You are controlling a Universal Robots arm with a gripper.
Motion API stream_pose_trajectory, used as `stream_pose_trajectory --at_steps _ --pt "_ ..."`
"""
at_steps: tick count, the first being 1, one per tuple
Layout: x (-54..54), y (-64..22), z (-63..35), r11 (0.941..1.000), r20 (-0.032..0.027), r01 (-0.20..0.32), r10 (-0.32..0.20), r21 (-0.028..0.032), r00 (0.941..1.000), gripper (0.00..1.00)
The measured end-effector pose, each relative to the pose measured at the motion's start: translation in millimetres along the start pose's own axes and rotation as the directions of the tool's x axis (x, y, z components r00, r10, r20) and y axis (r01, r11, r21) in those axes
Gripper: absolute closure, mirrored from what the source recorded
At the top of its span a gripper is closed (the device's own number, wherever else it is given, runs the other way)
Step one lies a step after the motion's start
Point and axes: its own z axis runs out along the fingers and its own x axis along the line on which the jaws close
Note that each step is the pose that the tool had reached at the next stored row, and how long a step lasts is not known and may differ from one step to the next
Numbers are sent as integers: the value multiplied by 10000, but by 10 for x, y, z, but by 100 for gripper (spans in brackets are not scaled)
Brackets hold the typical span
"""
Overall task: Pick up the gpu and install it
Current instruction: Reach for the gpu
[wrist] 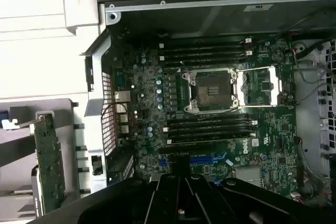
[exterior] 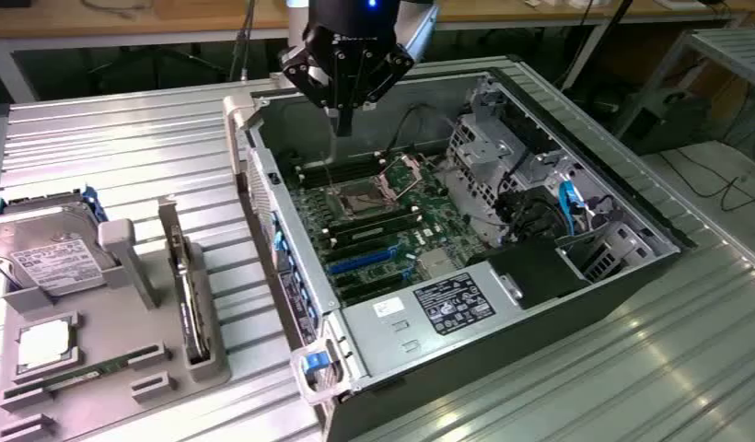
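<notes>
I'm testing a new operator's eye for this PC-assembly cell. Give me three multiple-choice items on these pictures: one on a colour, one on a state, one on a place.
1. What colour are the bright card slots on the motherboard?
A. Red. B. Yellow. C. Blue.

2. How is the tool?
A. Shut and empty, above the open case. B. Wide open. C. Shut on a green card.

3. Where is the gpu?
A. Seated in a motherboard slot. B. Upright in the grey holder beside the case. C. In the tool.

Answers:
1 C, the slots show blue against the green board.
2 A, it is closed with nothing in it, over the case's far end.
3 B, the card stands in the holder outside the case.
</notes>
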Motion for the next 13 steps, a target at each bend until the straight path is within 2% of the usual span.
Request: stream_pose_trajectory --at_steps 2,13 --pt "59 -5 -2 10000 0 1 -1 0 10000 89" --pt "228 -21 -6 10000 0 1 -1 0 10000 89"
